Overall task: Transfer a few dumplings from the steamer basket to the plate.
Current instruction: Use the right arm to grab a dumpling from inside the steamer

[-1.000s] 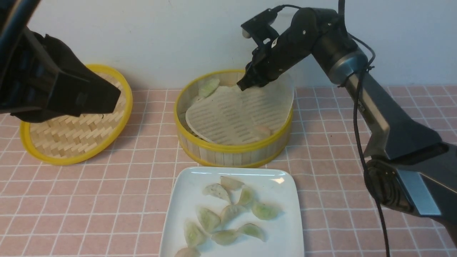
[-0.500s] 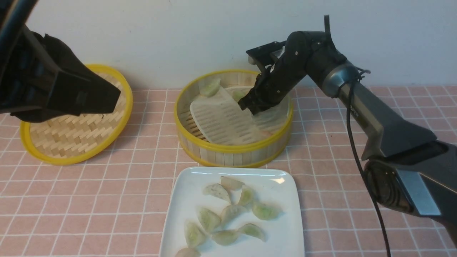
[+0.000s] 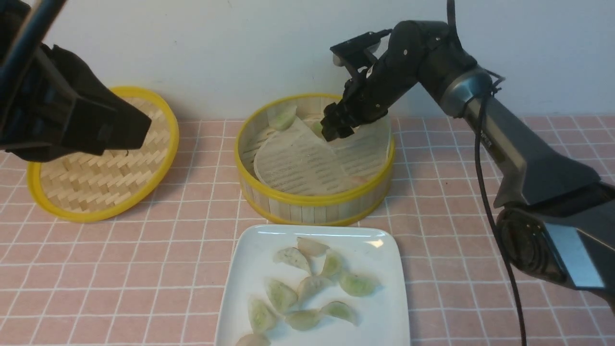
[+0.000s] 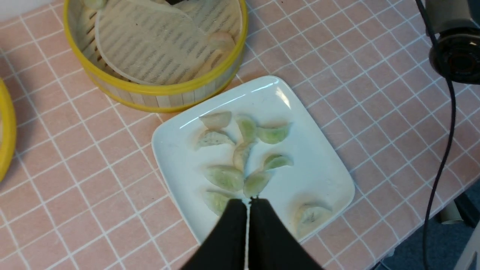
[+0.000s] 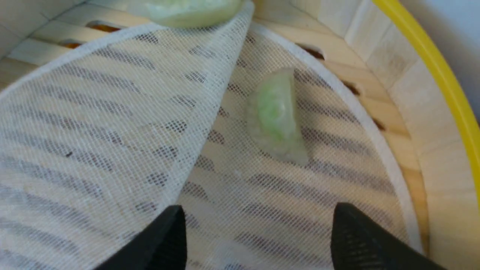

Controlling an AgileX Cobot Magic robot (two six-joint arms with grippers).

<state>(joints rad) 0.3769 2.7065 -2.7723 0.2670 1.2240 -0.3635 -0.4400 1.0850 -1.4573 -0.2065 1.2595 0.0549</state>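
The steamer basket stands mid-table with its whitish liner folded over itself. My right gripper is open and empty inside the basket's far side, just above the liner. In the right wrist view a pale green dumpling lies on the liner ahead of the open gripper. Another dumpling rests by the far-left wall. A pinkish dumpling lies at the near right. Several dumplings lie on the white plate. My left gripper is shut, high up at the far left.
The flat woven yellow-rimmed lid lies at the far left, partly behind my left gripper. The plate sits right in front of the basket. The table edge runs near the plate's right side, with a black cable hanging there.
My right gripper dipped into the basket, then shifted slightly up. The liner, raised at the right before, has dropped and now lies folded. The left arm barely moved.
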